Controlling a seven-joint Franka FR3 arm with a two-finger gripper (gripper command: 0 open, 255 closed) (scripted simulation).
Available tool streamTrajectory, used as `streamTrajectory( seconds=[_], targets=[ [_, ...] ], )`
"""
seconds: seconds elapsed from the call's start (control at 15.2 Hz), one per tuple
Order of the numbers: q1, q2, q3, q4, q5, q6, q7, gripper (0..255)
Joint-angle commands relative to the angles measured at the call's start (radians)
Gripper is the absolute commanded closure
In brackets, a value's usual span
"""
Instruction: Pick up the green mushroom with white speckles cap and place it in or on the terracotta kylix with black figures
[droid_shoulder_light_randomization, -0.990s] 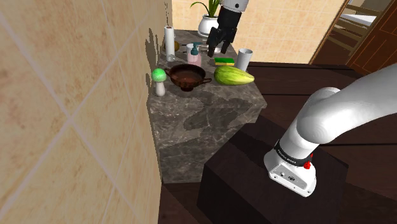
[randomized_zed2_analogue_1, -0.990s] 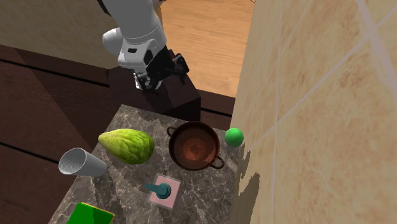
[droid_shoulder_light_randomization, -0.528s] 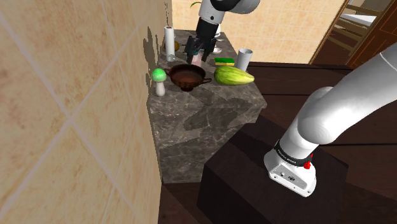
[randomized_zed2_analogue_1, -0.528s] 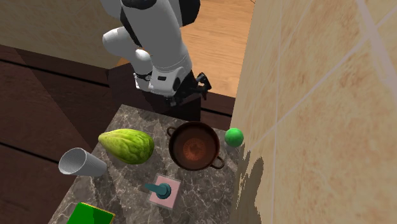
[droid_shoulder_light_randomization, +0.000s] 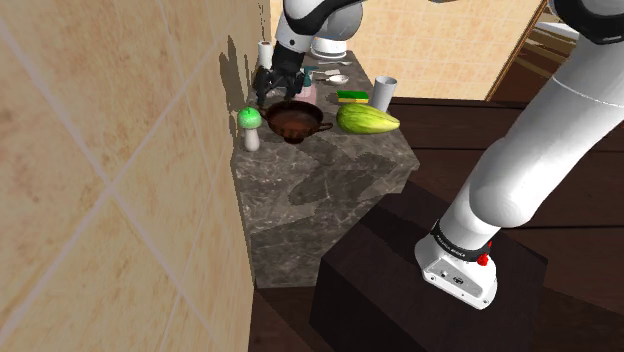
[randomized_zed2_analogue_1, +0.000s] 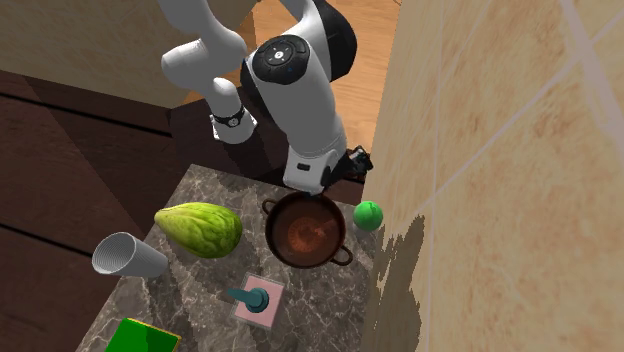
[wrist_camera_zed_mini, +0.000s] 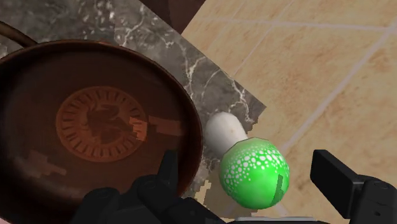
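The green mushroom (droid_shoulder_light_randomization: 250, 118), with a white-speckled cap and a white stem, stands on the marble counter next to the tiled wall. Just beside it, away from the wall, sits the dark reddish-brown kylix (droid_shoulder_light_randomization: 295, 121), a shallow two-handled bowl. My gripper (droid_shoulder_light_randomization: 268, 86) hangs open above the mushroom. In the wrist view the speckled cap (wrist_camera_zed_mini: 254, 173) lies between the two black fingers (wrist_camera_zed_mini: 168, 170), which do not touch it, and the kylix (wrist_camera_zed_mini: 95, 121) with its round inner figure is right beside it. From the second exterior view the mushroom (randomized_zed2_analogue_1: 368, 214) and kylix (randomized_zed2_analogue_1: 305, 230) lie under my gripper (randomized_zed2_analogue_1: 350, 165).
A pale green gourd (droid_shoulder_light_randomization: 366, 120), a green and yellow sponge (droid_shoulder_light_randomization: 351, 97), a white cup (droid_shoulder_light_randomization: 384, 93) and a pink soap dispenser (randomized_zed2_analogue_1: 256, 300) share the counter (droid_shoulder_light_randomization: 320, 190). The tiled wall (droid_shoulder_light_randomization: 120, 150) runs close along the mushroom's side. A white roll (droid_shoulder_light_randomization: 265, 55) stands at the back.
The arm has swung from over the soap dispenser toward the wall and now hangs lower, over the mushroom. The objects have not moved.
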Motion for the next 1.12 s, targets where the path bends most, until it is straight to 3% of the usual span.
streamTrajectory(
  seconds=[0.0, 0.13, 0.66, 1.06],
  targets=[
    [0.009, 0.071, 0.010, 0.050, 0.018, 0.034, 0.016, 0],
    [0.017, 0.140, 0.017, 0.106, 0.033, 0.057, 0.030, 0],
    [0.030, 0.206, 0.028, 0.091, 0.042, 0.141, 0.025, 0],
    [0.030, 0.206, 0.028, 0.091, 0.042, 0.141, 0.025, 0]
  ],
)
